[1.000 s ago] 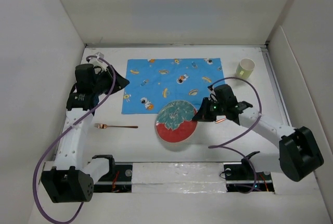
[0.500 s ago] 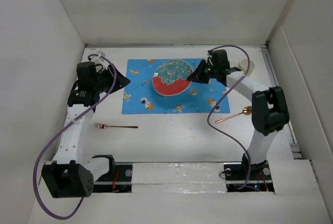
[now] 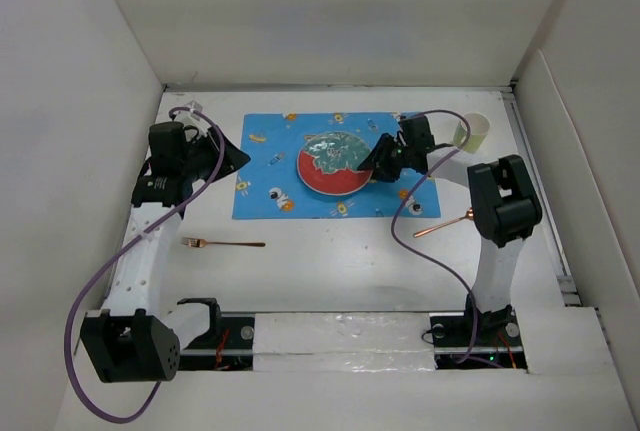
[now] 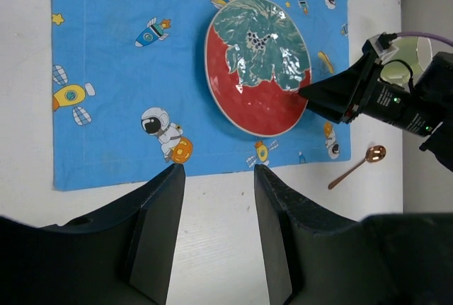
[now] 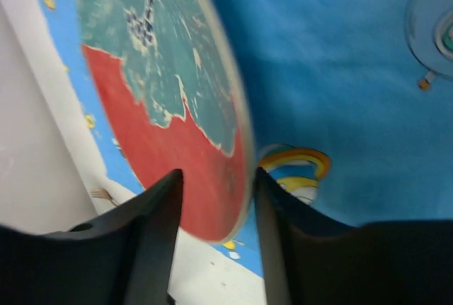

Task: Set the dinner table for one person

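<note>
One plate (image 3: 333,164) sits flat on the mat (image 3: 262,156), mid-worktop (image 3: 330,276). Right hand (image 3: 375,166) is released, fingers straddling the rim. Left hand (image 4: 217,170) is released and empty, left of the mat. Retreat level; don't nudge the plate.

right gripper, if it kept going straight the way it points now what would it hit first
The red and teal plate on the blue mat: its rim sits between the parted fingers of the right gripper, so going on would probably push straight into it.
</note>
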Tool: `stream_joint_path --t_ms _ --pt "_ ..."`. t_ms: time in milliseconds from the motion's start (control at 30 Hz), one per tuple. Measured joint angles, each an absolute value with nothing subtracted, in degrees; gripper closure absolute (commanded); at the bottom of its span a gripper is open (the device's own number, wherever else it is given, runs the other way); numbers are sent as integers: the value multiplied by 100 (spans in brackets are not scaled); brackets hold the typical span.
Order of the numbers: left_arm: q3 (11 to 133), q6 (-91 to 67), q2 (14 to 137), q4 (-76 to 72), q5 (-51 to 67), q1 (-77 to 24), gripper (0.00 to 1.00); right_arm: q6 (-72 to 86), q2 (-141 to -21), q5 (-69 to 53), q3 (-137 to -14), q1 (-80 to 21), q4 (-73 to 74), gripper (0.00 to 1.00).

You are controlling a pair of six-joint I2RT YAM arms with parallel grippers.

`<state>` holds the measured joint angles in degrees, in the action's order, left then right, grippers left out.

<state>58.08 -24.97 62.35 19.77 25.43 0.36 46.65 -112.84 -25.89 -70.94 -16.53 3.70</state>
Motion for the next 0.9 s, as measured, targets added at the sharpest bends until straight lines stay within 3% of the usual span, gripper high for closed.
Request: stream_joint_path --t_ms 67,267,300,333,367,400,433,533,567,600,633,733,800,833,900 --pt "5756 -2497 6217 1966 2541 36 59 4545 -11284 -2543 -6956 -1653 504 39" --pt "5677 -2517 6158 1953 2547 36 59 3907 -11065 -2200 -7043 -1645 1227 40" --pt "5675 -2519 6154 1949 2550 36 60 3778 -10995 -2088 -7098 -1645 1415 46" --pt "5673 -2530 6152 1951 2558 36 64 3625 -10899 -1981 -7157 -1621 1603 79" --pt "5671 -2539 6145 1946 2576 36 67 3461 -10766 -1876 -7220 -1586 1780 99" --pt "5669 -2547 6141 1931 2600 36 70 3358 -10593 -1734 -7284 -1531 1942 100" --pt "5664 -2552 6130 1903 2633 36 81 3242 -10396 -1610 -7341 -1415 2073 100" --pt "5655 -2539 6121 1828 2722 36 100 3000 -9767 -1129 -7623 -869 2285 100" --pt "5653 -2530 6121 1806 2744 32 100 2950 -9629 -926 -7743 -633 2314 100" --pt "5645 -2508 6121 1787 2755 5 100 2915 -9507 -685 -7900 -362 2344 99" --pt "5638 -2488 6121 1776 2749 -19 100 2880 -9430 -399 -8066 -102 2377 81" --pt "5636 -2425 6121 1774 2661 -158 100 2814 -9389 408 -8440 637 2443 49" --pt "5636 -2362 6121 1776 2622 -231 91 2768 -9515 738 -8643 974 2617 46" --pt "5636 -2329 6128 1776 2613 -255 79 2757 -9642 849 -8779 1074 2749 46" --pt "5636 -2285 6145 1776 2602 -257 70 2735 -10014 1002 -9118 1175 2982 46"
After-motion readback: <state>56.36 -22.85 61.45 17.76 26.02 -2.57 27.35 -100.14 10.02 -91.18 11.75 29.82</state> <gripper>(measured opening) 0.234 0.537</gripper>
